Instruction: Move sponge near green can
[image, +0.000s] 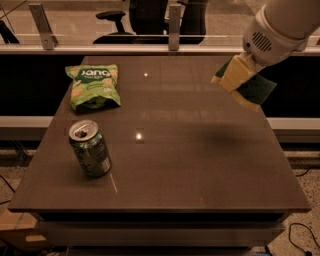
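The sponge (245, 82), pale yellow foam with a dark green scouring side, hangs tilted in the air over the table's far right edge. My gripper (243, 64) is shut on it, at the end of the white arm coming in from the top right. The green can (90, 148), with a silver top and an open tab hole, stands upright near the table's front left. The sponge is far from the can, across the table to the right.
A flat green snack bag (94, 86) with white lettering lies at the back left, behind the can. The dark brown table (200, 165) has a railing and office chairs beyond its far edge.
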